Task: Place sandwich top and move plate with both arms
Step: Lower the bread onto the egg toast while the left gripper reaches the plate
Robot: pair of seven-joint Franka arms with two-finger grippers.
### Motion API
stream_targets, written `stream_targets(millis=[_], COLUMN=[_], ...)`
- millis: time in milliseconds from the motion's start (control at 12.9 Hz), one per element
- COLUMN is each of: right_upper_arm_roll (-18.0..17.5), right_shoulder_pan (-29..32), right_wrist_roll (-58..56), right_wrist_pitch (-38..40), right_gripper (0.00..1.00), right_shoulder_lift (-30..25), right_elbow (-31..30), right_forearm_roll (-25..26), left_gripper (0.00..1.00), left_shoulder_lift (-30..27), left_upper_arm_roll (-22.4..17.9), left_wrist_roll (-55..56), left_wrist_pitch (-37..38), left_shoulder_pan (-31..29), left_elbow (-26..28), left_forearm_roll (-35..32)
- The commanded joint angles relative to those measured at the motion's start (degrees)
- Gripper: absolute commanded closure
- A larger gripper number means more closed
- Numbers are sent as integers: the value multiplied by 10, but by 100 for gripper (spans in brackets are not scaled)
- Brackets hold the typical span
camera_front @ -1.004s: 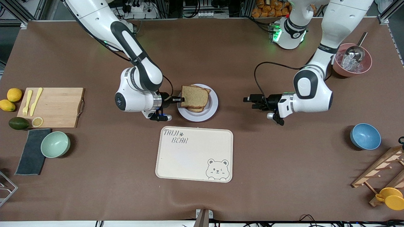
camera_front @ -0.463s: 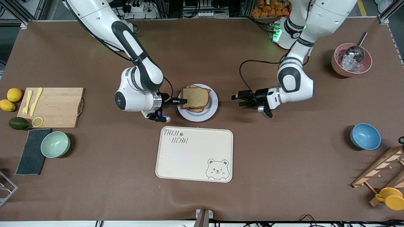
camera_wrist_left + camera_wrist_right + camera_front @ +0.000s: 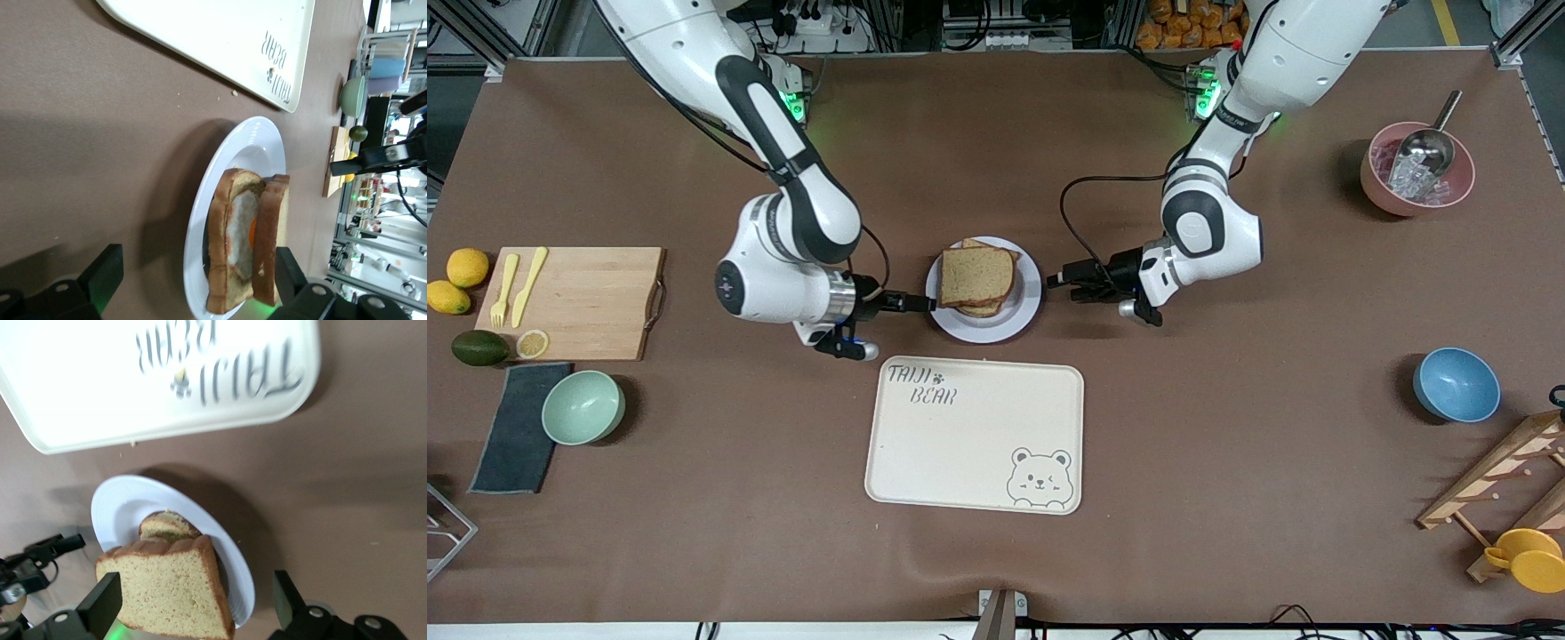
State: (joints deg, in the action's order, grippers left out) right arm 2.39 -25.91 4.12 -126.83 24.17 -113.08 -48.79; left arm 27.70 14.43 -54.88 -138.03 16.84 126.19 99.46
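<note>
Only my left gripper has closed in on the plate (image 3: 1028, 307). I see the sandwich top (image 3: 976, 276) released onto the egg slice (image 3: 239, 248). My right gripper (image 3: 918, 302) and left gripper (image 3: 1060, 281) gape empty at opposite rims, the right one backing away.

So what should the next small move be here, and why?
Probably the right pincer backing away and the open left pincer closing onto the plate rim. The top slice already lies on the sandwich, the right pincer sits at one edge and the left pincer at the edge across from it.

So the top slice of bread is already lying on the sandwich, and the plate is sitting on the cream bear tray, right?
Not quite. The sandwich top does lie on the sandwich, but the plate sits on the brown table, beside the bear tray, not on it. The front view shows this.
</note>
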Motion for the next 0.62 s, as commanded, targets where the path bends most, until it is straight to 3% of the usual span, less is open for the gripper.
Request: stream_targets(millis=[0, 154, 309, 463, 541], right_upper_arm_roll=[44, 74, 75, 73, 70], right_shoulder_pan=[3, 21, 101, 137, 154], right_wrist_roll=[14, 14, 14, -16, -39], right_wrist_pitch=[24, 67, 166, 193, 193], right_gripper=[0, 0, 0, 0, 0], right_shoulder_lift=[-22, -21, -12, 2, 2], right_elbow=[3, 28, 82, 128, 132], right_forearm_roll=[57, 134, 180, 273, 293], left_gripper=[0, 0, 0, 0, 0], left_shoulder_lift=[21, 38, 48, 48, 48], left_upper_arm_roll=[-1, 0, 0, 0, 0], left_wrist_roll=[-48, -116, -161, -163, -163], left_wrist_pitch=[-8, -8, -8, -8, -8], left_shoulder_pan=[21, 27, 40, 41, 42], left_elbow=[-16, -16, -17, -17, -17], left_forearm_roll=[74, 142, 194, 196, 197])
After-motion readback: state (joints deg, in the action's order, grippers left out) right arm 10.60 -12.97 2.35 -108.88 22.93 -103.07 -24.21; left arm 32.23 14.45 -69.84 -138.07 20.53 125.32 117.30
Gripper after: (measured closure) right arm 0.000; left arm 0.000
